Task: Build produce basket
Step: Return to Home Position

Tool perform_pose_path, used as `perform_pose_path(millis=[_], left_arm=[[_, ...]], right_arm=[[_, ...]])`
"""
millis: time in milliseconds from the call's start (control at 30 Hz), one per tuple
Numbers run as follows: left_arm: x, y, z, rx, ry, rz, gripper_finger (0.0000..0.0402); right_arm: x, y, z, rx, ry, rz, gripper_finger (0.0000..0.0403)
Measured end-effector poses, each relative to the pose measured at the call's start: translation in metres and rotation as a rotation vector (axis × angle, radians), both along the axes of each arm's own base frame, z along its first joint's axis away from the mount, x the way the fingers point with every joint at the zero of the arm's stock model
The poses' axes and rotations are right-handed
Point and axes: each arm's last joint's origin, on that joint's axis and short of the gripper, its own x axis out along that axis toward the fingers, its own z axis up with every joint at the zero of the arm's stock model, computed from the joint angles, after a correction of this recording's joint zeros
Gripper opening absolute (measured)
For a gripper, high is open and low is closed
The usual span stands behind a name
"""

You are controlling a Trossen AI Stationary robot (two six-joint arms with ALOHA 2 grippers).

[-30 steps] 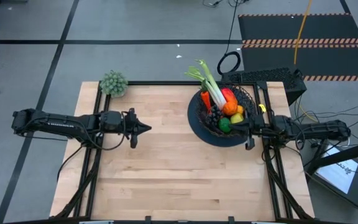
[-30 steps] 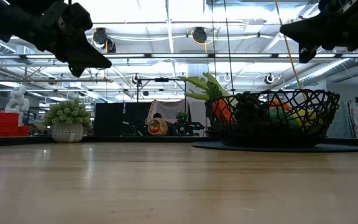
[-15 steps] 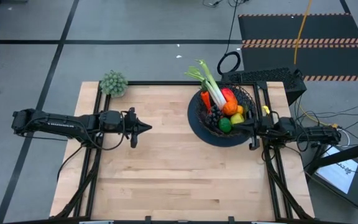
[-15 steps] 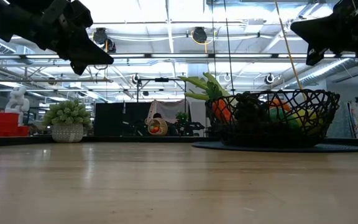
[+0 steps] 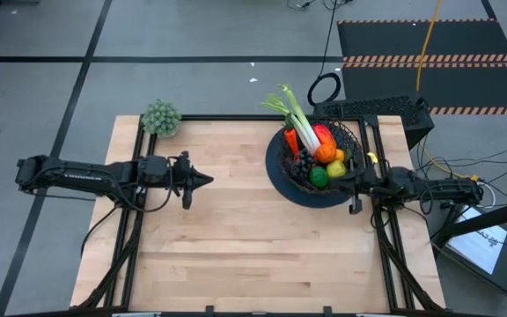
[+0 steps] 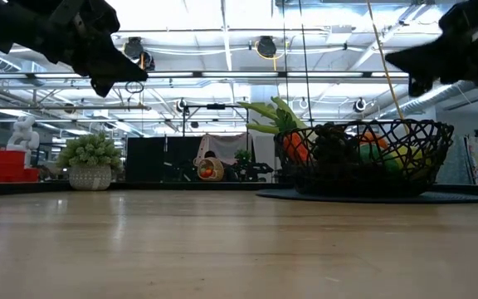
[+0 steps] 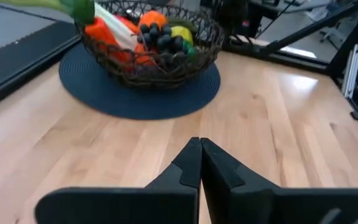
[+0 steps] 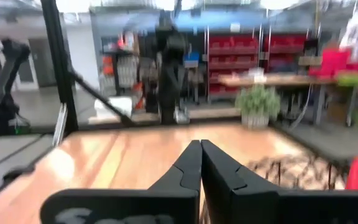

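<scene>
The right gripper [image 8: 200, 145] is still close to the black wire-mesh basket [image 6: 405, 166], jaws pressed together, as on the left gripper [image 5: 210, 180]. Produce [image 5: 319, 158] heaps inside, over a round dark mat [image 7: 135, 99] on the wooden desk [image 5: 236, 238].

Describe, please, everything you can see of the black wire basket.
The basket is a round, shallow bowl of black open wire mesh with a looped, woven-looking rim. It stands upright on a round dark-blue mat, on the right arm's side of the wooden table. It is filled with toy produce: a leek juts out over the rim, and dark grapes lie on top.
</scene>
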Motion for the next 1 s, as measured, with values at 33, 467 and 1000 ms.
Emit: perform_pose_path(millis=[33, 467, 1000], left_arm=[[-0.001, 0.000, 0.000, 0.001, 0.003, 0.000, 0.0007], [-0.034, -0.002, -0.017, -0.022, -0.018, 0.005, 0.0004], [-0.060, -0.004, -0.046, 0.050, -0.213, -0.041, 0.0002]], right_arm=[[0.000, 0.000, -0.003, 0.014, 0.031, 0.002, 0.0000], [0.001, 0.000, -0.014, 0.004, 0.142, 0.002, 0.0000], [0.001, 0.000, -0.006, -0.003, 0.061, 0.000, 0.0000]])
